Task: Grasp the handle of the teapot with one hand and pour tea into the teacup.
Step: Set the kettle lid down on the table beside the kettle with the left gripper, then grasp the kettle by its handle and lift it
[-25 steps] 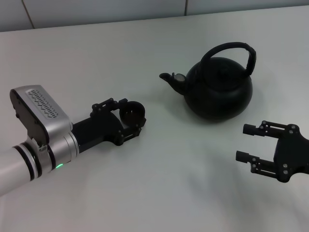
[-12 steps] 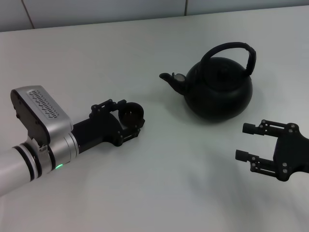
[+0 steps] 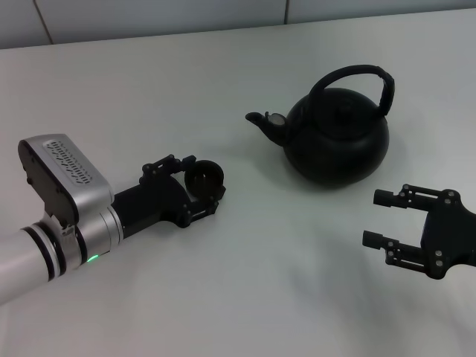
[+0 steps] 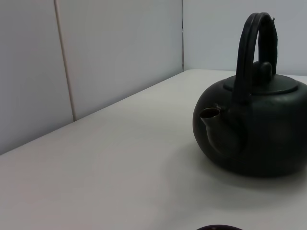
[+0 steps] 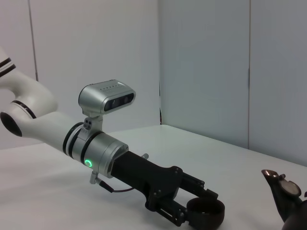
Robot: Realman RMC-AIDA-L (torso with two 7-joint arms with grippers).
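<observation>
The matte-black teapot [image 3: 338, 141] stands at the middle right of the white table, spout [image 3: 260, 120] pointing left, arched handle [image 3: 349, 72] upright. It also shows in the left wrist view [image 4: 259, 134] with its handle [image 4: 252, 43]. My left gripper [image 3: 199, 186] is shut on the small black teacup [image 3: 206, 174], left of the spout and well apart from it. In the right wrist view the left gripper [image 5: 199, 211] holds the teacup [image 5: 206, 213]. My right gripper [image 3: 375, 218] is open and empty, in front of the teapot on the right.
The white table [image 3: 245, 282] meets a pale wall [image 3: 149, 15] at the back. Nothing else stands on it.
My left gripper with the teacup has stayed practically still. The teapot and the right gripper have not moved.
</observation>
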